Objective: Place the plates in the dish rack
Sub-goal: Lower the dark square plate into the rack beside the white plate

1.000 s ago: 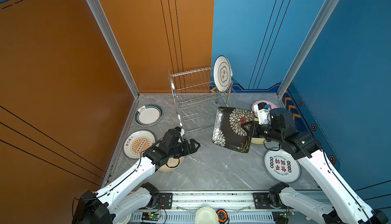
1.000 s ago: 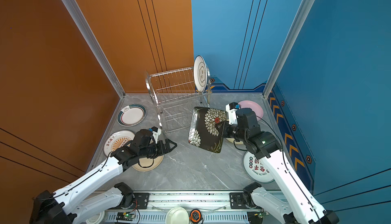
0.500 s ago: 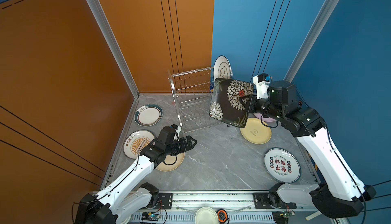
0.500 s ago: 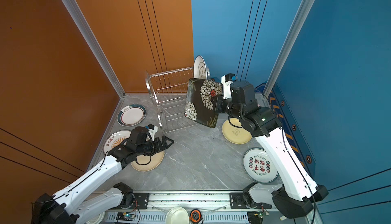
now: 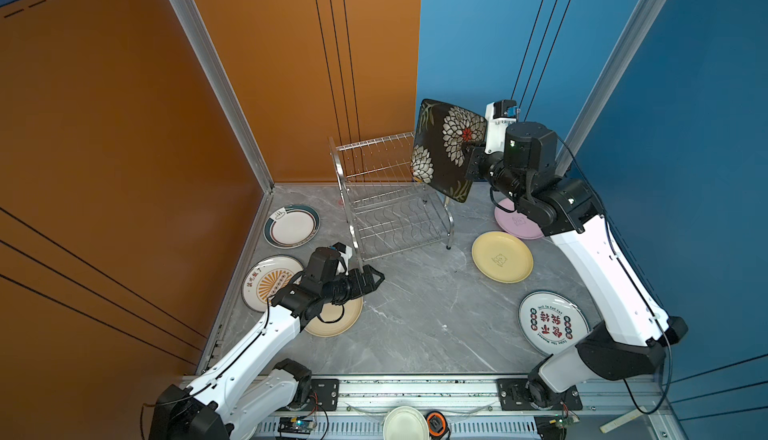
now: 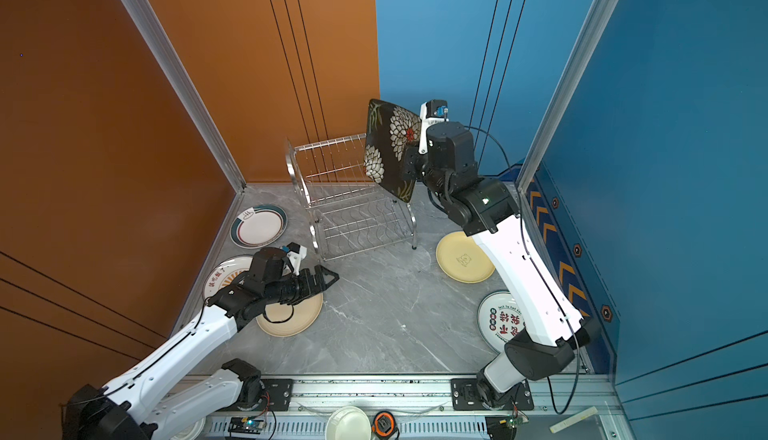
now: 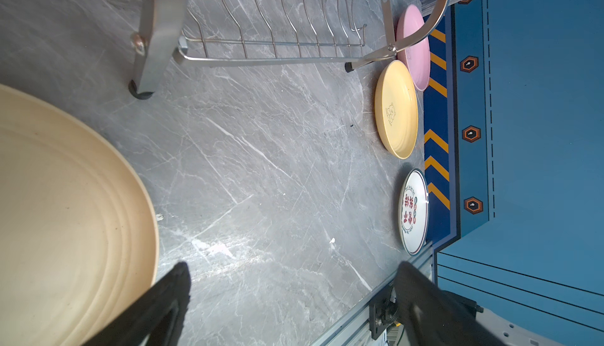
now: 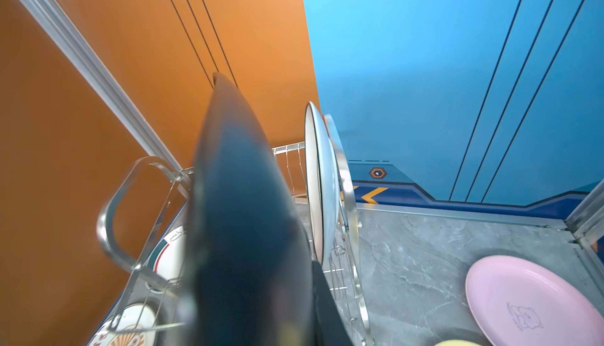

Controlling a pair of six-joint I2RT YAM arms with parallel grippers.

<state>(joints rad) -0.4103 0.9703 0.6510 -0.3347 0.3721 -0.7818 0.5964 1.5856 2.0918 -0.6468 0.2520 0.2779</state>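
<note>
Black floral square plate (image 5: 441, 155), pinched on edge by the right gripper (image 5: 469, 153), has risen to the top of the steel wire dish rack (image 5: 390, 209); left gripper (image 5: 375, 278) gapes wide

Upright on its feet: two-tier shiny steel wire dish rack (image 5: 397, 226). In the air, on edge and tilted, over rack's R end at top-tier level: square black floral plate (image 5: 446, 147). Standing on edge in top tier, just inside rack's R side frame: green-rimmed white plate (image 8: 322, 190). The rest lie flat, face up:
- L of rack: teal-rimmed white plate (image 5: 292, 226)
- front-L of rack: orange-sunburst plate (image 5: 266, 282)
- in front of rack's L leg: cream plate (image 7: 65, 213)
- R of rack: pink plate (image 5: 515, 222)
- front-R of rack: pale yellow plate (image 5: 502, 256)
- farther front-R of rack: red-lettered white plate (image 5: 550, 321)
</note>
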